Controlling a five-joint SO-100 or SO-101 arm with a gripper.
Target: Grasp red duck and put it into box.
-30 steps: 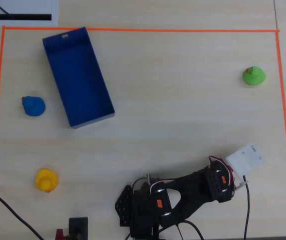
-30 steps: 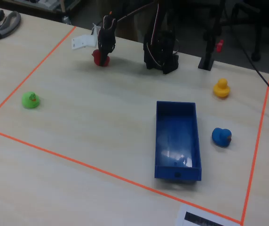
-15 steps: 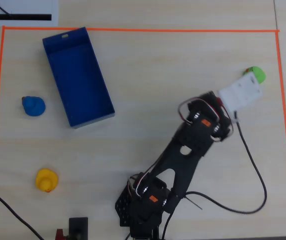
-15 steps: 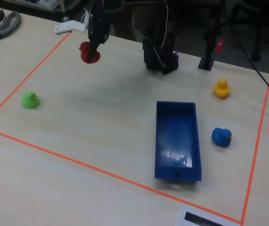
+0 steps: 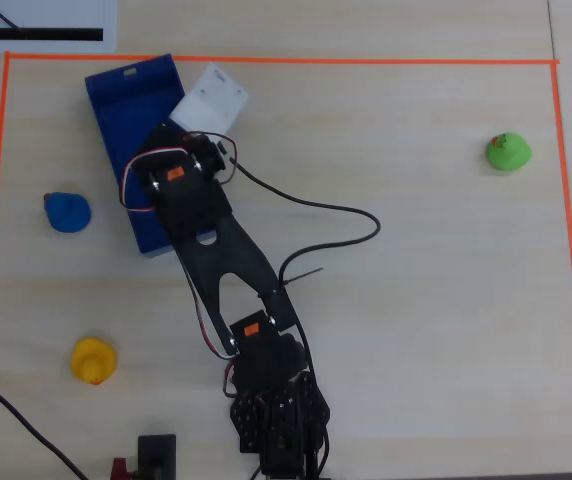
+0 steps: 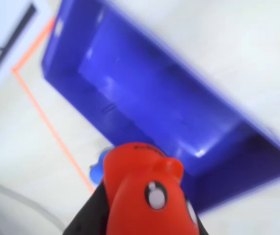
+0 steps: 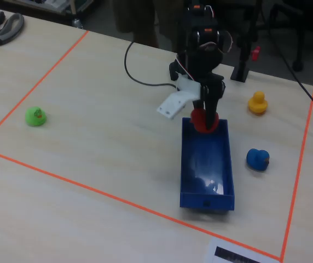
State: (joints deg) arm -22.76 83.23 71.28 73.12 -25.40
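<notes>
The red duck [image 7: 204, 120] is clamped in my gripper [image 7: 206, 116] and hangs just above the end of the deep-blue box [image 7: 207, 164] nearest the arm. In the wrist view the red duck [image 6: 142, 191] fills the bottom centre, with a black finger [image 6: 88, 218] against its left side and the box [image 6: 150, 93] lying open beyond it. In the overhead view the arm covers the duck and the jaws; the far part of the box [image 5: 126, 105] and its left side show past the wrist.
A blue duck [image 5: 67, 212] lies left of the box and a yellow duck [image 5: 94, 360] nearer the arm's base. A green duck [image 5: 508, 152] sits far right. Orange tape [image 5: 266, 60] borders the work area. A black cable [image 5: 316, 210] trails on the table.
</notes>
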